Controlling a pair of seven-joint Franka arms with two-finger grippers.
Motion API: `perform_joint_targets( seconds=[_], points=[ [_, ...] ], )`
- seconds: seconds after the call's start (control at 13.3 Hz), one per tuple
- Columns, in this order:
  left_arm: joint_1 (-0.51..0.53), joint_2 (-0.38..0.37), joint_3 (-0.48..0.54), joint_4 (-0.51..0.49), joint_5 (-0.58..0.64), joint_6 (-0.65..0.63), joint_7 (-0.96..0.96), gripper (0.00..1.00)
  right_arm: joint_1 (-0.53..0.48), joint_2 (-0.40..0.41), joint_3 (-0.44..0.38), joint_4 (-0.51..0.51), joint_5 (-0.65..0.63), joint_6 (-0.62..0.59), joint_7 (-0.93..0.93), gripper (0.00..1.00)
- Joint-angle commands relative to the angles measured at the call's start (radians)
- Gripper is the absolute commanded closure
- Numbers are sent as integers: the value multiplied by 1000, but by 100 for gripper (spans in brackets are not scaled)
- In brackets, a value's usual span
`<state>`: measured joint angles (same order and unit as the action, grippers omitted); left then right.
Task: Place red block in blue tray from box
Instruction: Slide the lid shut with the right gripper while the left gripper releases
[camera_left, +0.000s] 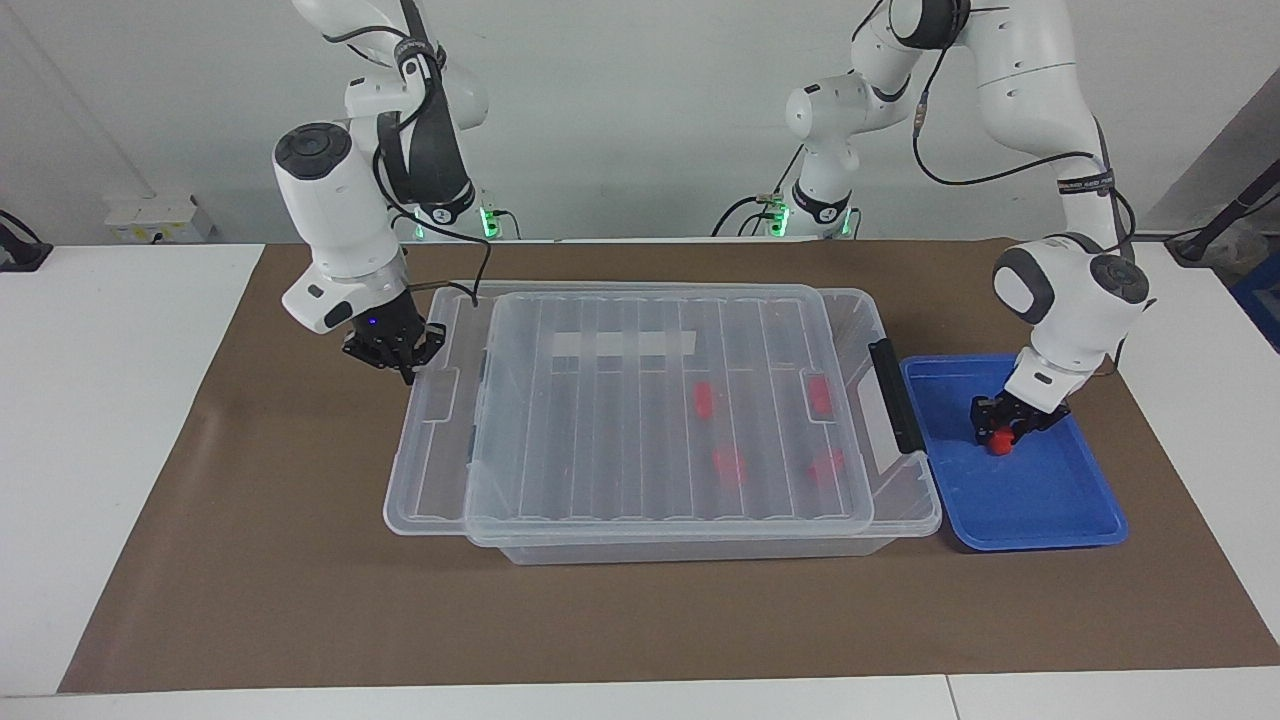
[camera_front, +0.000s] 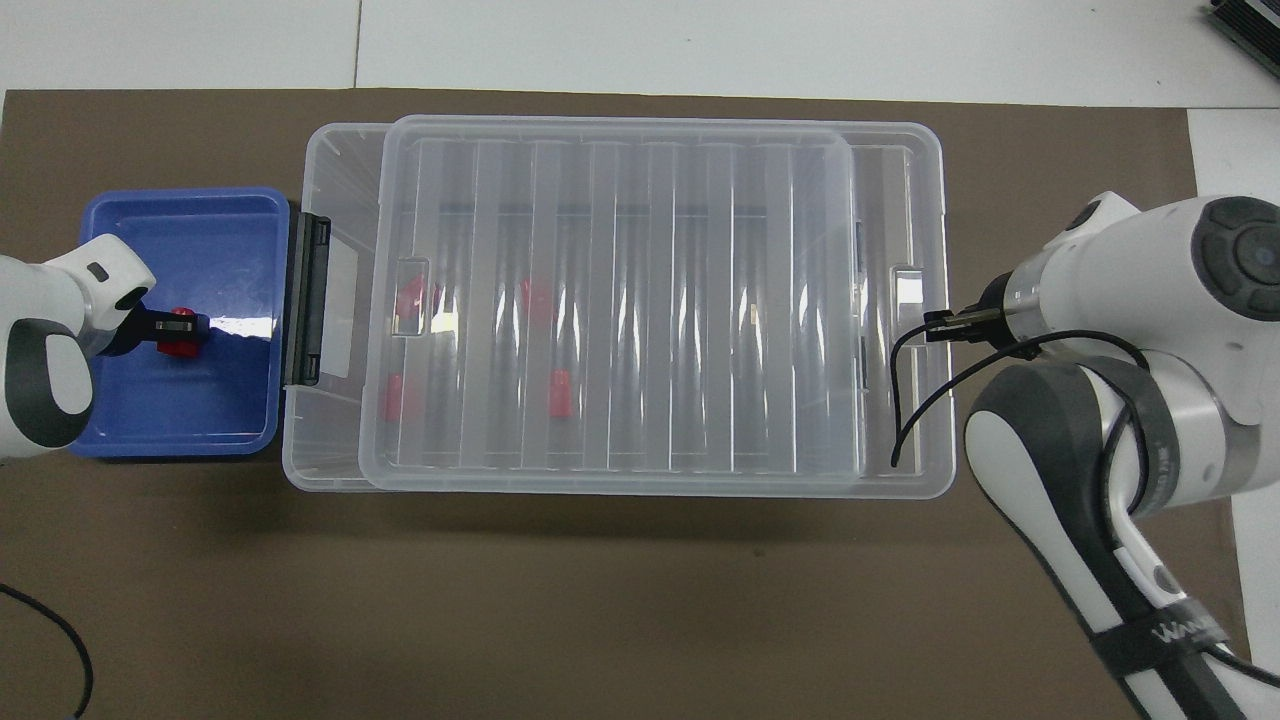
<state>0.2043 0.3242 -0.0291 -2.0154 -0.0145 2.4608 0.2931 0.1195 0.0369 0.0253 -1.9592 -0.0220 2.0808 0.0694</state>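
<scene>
Partial white lettering "WAN" on a black strap (camera_front: 1165, 635) around the right arm's link.

There are five small bright red plastic blocks: four inside the box (camera_left: 700, 398) (camera_left: 820, 395) (camera_left: 730, 466) (camera_left: 828, 464) and one (camera_left: 998, 442) over the tray. There is one large clear plastic box (camera_left: 430, 500) with one ribbed transparent lid (camera_left: 600, 430), two strips of white tape (camera_left: 622, 345) and one black handle (camera_left: 893, 396). There is one shallow bright blue plastic tray (camera_left: 1040, 500). Two white robot arms each carry one black gripper: left (camera_left: 1005, 432), right (camera_left: 398, 352).
</scene>
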Motion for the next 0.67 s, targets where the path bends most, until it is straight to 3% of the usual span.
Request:
perform_joint_targets(
  seconds=[0.0,0.22,0.6],
  points=[
    [6,-11,0,-6,18,11,8,40,45,-15,1,-21,16,4,12,100],
    [-3,-22,1,55,18,-89,1,41,60,-12,1,-21,51,8,4,100],
    [-58,-66,-3,291,18,-471,-136,41,83,-9,1,-21,54,15,9,100]
  ],
)
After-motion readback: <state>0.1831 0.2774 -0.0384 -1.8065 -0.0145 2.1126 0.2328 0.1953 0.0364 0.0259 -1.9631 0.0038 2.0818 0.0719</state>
